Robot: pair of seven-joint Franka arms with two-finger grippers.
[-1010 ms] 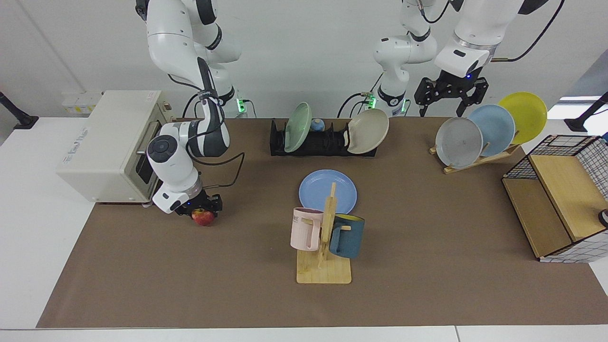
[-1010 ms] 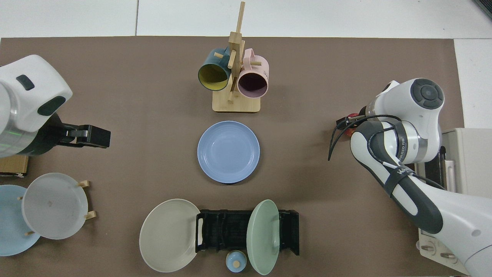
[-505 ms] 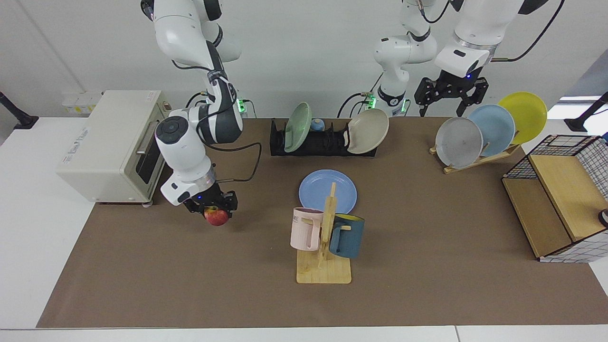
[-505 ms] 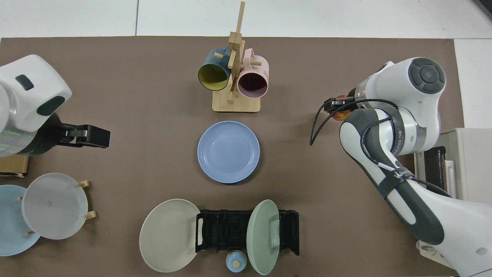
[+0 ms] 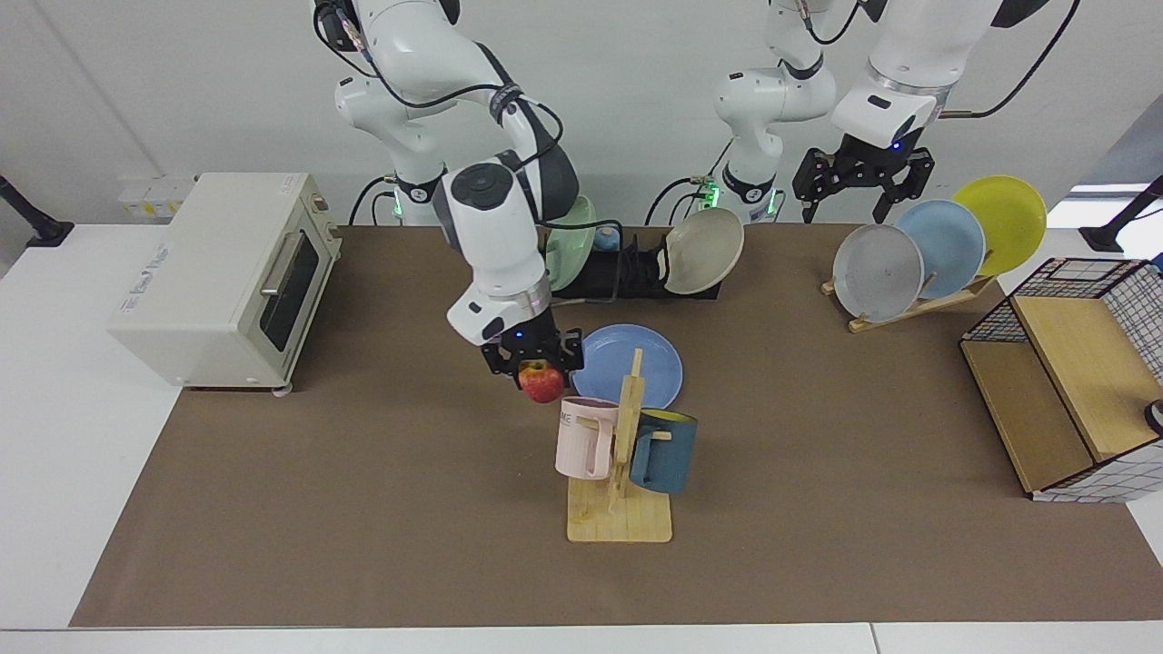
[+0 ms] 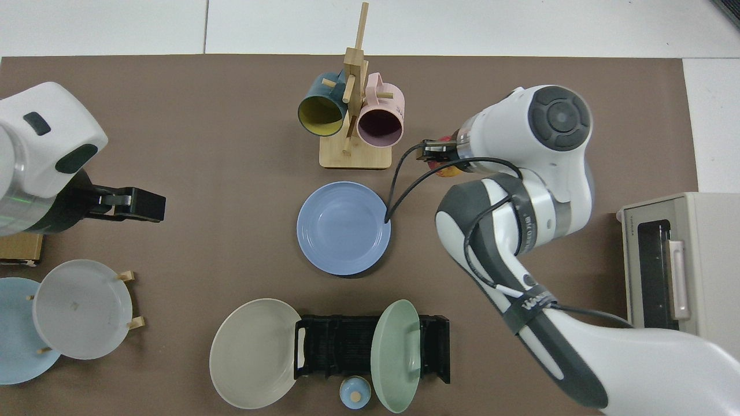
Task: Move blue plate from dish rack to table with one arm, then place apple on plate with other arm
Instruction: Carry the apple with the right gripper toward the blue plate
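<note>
Facing view: apple point(image 5: 542, 381) is clamped in right pincer point(image 5: 534, 356), now carried beside blue plate point(image 5: 636, 361); left pincer point(image 5: 861, 177) is held apart, idle.

the right arm reaches from the upper left of the facing view down toward the frame's centre, its forearm pointing downward. the right gripper point(image 5: 538, 361) points down, fingers clamped on the apple point(image 5: 542, 381), held off the surface. in the top view it sits right of centre point(image 6: 440, 160). the left arm waits at the upper right, its left gripper point(image 5: 861, 177) raised, fingers spread and empty; at the top view's left edge point(image 6: 141, 204).
</note>
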